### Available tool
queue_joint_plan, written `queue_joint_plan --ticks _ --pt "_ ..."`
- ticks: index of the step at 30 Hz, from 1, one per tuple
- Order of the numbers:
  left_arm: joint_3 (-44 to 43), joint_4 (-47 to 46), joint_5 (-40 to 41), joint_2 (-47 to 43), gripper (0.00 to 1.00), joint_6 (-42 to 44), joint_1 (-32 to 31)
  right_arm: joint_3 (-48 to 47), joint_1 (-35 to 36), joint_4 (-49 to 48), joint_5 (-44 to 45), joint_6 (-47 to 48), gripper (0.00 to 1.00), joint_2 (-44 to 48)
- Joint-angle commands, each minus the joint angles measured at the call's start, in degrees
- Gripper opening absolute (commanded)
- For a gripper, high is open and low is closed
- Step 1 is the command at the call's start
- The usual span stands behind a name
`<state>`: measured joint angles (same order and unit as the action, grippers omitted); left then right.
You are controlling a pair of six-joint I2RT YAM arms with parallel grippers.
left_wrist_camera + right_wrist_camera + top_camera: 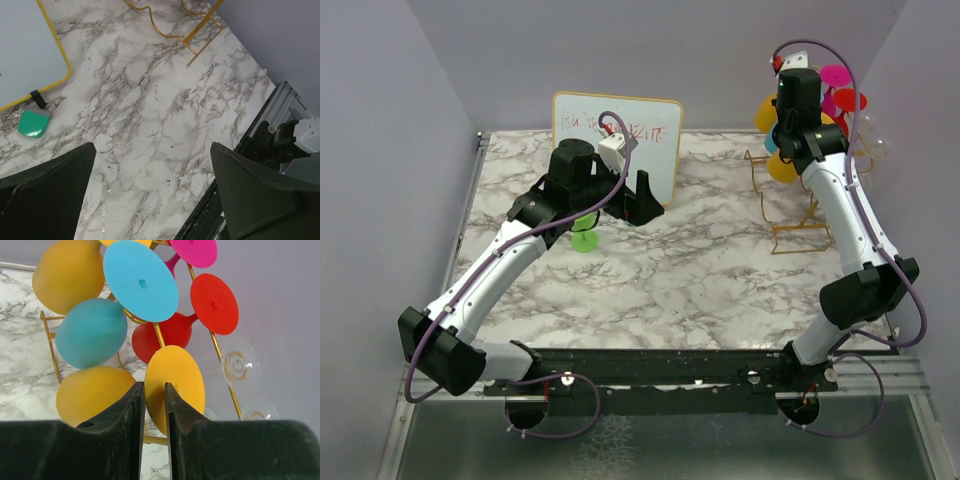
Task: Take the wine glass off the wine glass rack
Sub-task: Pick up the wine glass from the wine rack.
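The wine glass rack (763, 198) stands at the far right corner of the table (700, 270), and it is full of coloured glasses. The right arm reaches to it. The left hand (152, 148) is wide open and holds nothing, above the middle of the table and well apart from the rack, so the right arm is clearly the nearer one.

In the right wrist view the right hand (152, 386) is just below the lowest orange wine glass (92, 395). This glass hangs sideways: its bowl is to the left of the fingers and its round foot (180, 382) is to the right, so its long axis goes across the view, not towards the hand. The left edge of the foot lies exactly behind the narrow slot between the two fingers. The jaws are almost together, with only a thin gap. I cannot tell if they already press on the foot or the stem, because the fingers hide that place.

I think the next move depends on this: the glass must slide along its hook, away from the blue glass (92, 332) just above it
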<state>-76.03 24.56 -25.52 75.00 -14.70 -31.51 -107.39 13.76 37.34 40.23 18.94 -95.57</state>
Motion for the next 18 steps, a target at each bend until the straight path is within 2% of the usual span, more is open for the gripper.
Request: queue_joint_plan --ticks 1,14,18 --pt "-0.35 0.23 0.19 -0.55 0.99 0.54 -0.05 -0.36 -0.31 0.16 1.37 0.65 0.25 0.99" --pt "-0.04 0.23 -0.47 0.43 0.99 0.28 -0.05 2.67 -0.26 -0.70 -0.38 2.73 0.13 5.00" --pt "-0.51 0.23 -1.00 0.78 0.99 0.28 -0.05 3.94 -0.23 -1.39 -0.61 3.21 0.12 5.97"
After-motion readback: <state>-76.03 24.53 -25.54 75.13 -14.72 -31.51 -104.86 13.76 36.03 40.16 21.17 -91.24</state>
